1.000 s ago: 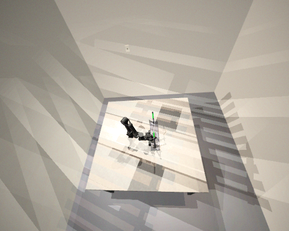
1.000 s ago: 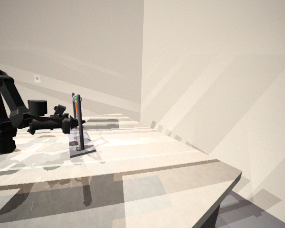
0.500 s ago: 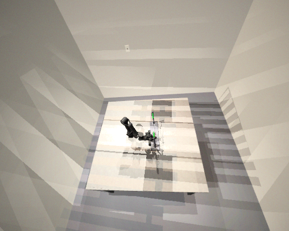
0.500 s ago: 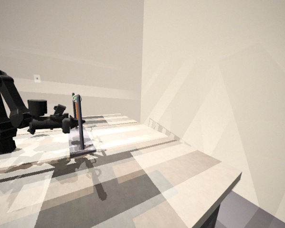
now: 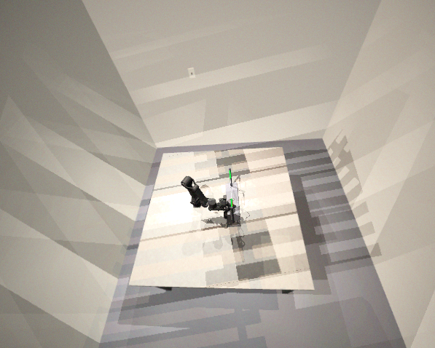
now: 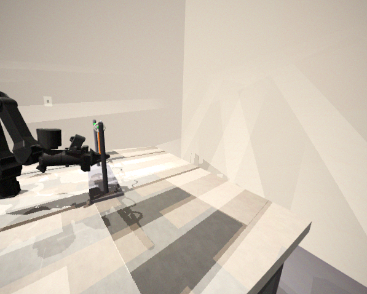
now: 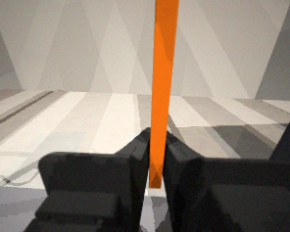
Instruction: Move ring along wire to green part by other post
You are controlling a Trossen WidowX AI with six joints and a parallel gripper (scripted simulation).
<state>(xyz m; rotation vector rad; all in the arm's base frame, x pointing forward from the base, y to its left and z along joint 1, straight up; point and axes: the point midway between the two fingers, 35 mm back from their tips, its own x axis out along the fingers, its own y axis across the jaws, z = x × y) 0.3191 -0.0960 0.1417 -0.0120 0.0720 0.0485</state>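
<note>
In the exterior view, the gripper [image 6: 104,155] [image 7: 155,132] is holding the orange handle [image 6: 99,143] [image 7: 163,72] between its fingers. The ring [image 6: 104,127] is hanging at left of centre, beside the nearer post [image 6: 104,170], above the desk [image 5: 180,258] [image 6: 183,253].

2 posts [image 5: 230,180] [image 6: 103,164] on 1 base [image 5: 236,225] [image 6: 114,196] | base on table [image 5: 285,247] [image 6: 291,227]
</note>
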